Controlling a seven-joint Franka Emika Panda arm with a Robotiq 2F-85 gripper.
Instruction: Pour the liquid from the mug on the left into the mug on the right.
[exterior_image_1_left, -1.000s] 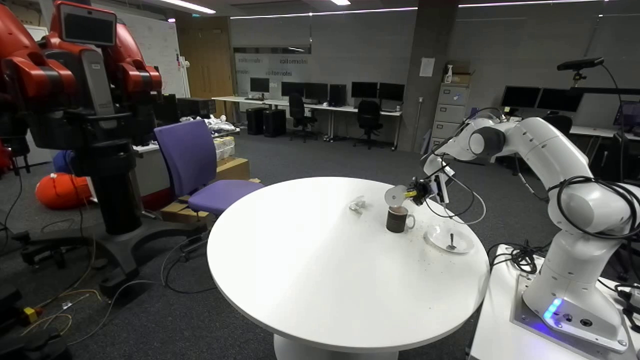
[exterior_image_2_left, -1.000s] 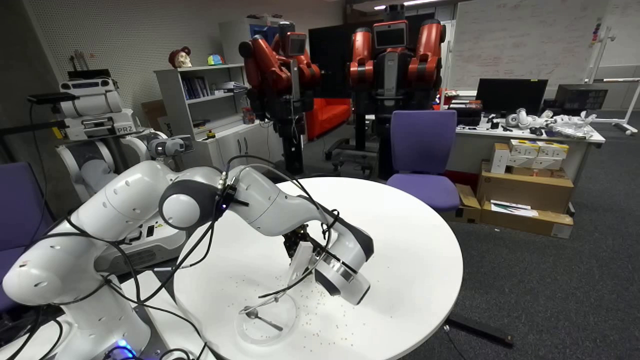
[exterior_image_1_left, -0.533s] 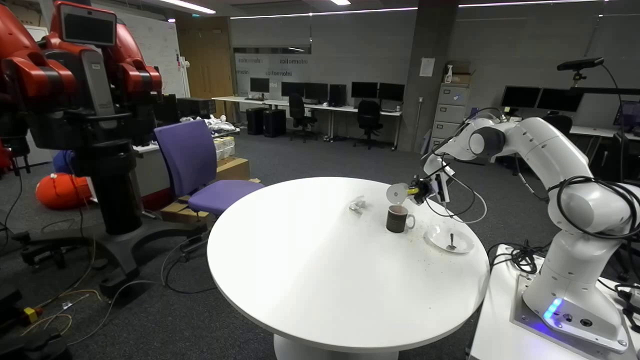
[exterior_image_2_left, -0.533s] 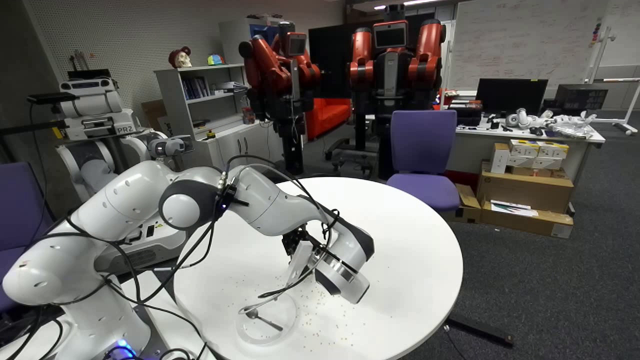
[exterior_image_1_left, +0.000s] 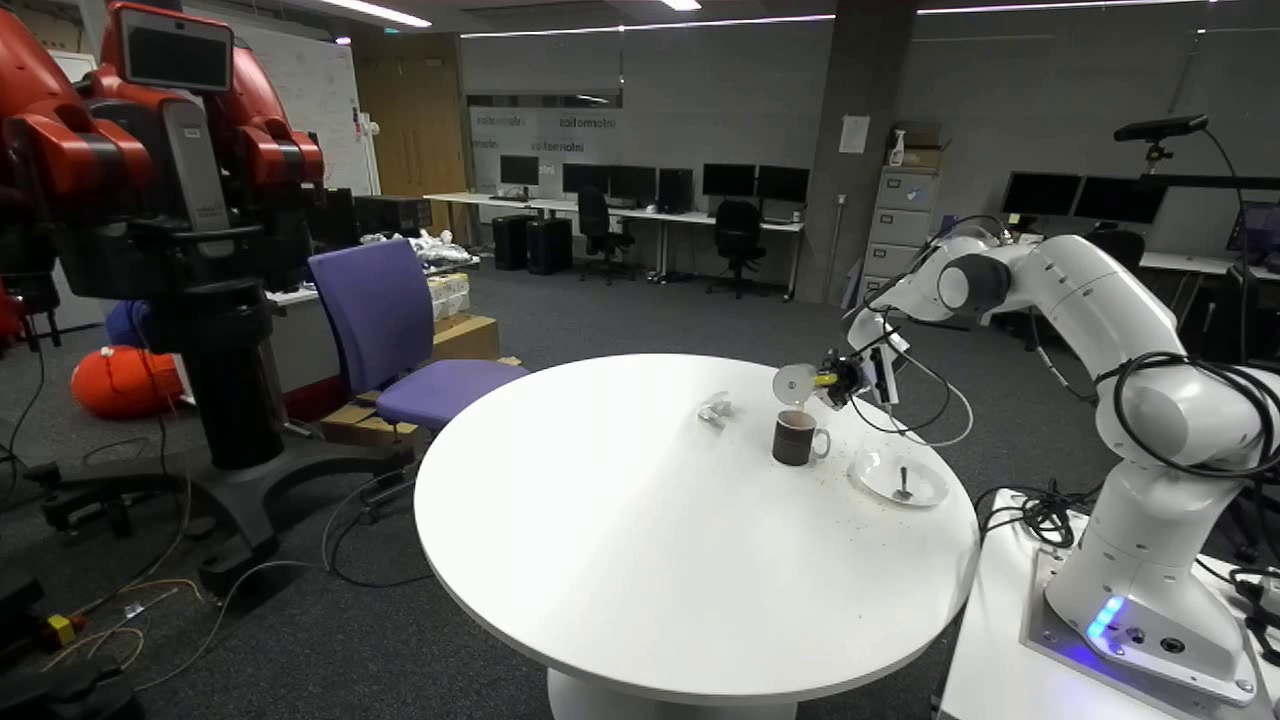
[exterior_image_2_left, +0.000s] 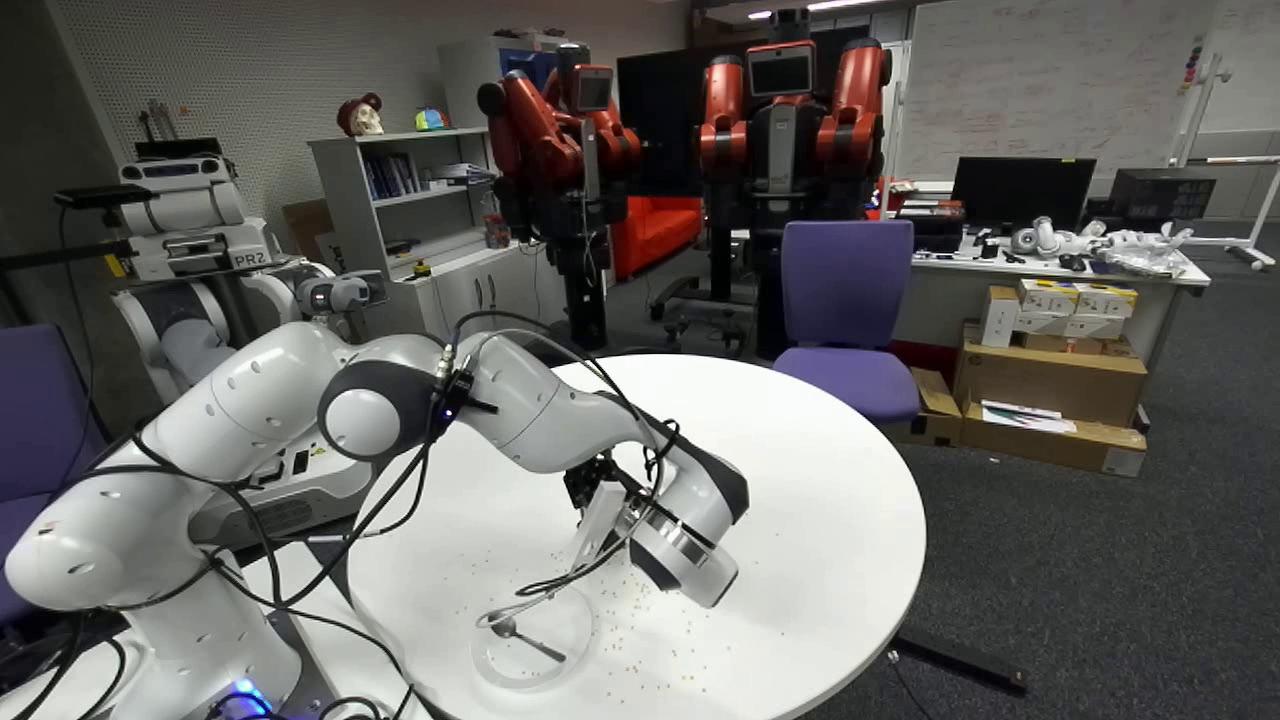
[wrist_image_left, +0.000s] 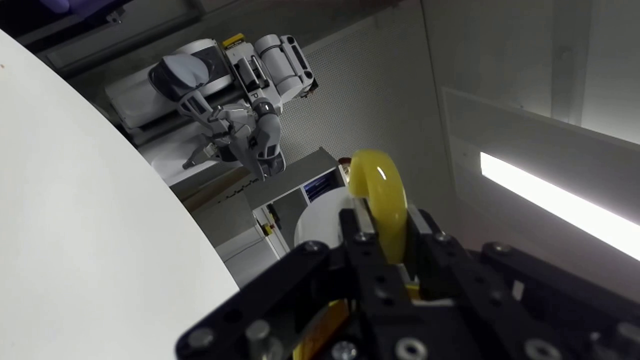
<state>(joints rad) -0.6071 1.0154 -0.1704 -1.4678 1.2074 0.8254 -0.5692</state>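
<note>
White mug (exterior_image_1_left: 793, 384), tipped, shows its base in an exterior view; pincer (wrist_image_left: 390, 218) grips its yellow handle (wrist_image_left: 389, 194). Dark mug (exterior_image_1_left: 792, 442): upright, long axis vertical.

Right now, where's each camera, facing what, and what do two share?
In an exterior view: beside the round white table, facing flat black monitors; white jointed arm, black gripper visible.
In an exterior view: beside the arm, facing tall red robots; arm in foreground, gripper partly hidden.
Wrist view: behind the gripper, facing along its black fingers to the curved yellow mug handle they grip.
Both exterior views, from opposite sides, share table, arm, pale round plate, metal spoon.
</note>
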